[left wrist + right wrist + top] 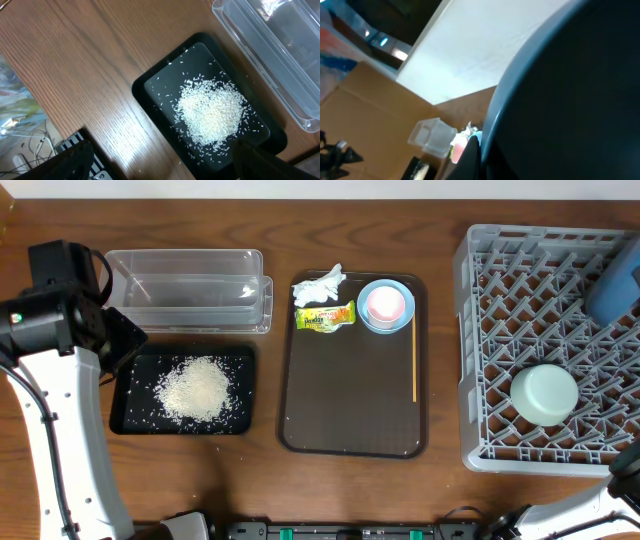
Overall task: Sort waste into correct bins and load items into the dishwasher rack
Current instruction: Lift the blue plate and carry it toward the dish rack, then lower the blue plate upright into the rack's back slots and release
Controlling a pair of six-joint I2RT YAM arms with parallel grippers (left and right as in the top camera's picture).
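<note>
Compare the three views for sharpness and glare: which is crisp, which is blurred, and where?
Overhead: sharp and evenly lit, with faint glare on the clear tub. Left wrist: the rice is crisp, the bottom corners soft and dark. Right wrist: blurred throughout, a big dark shape close to the lens blocking the right part of it.
</note>
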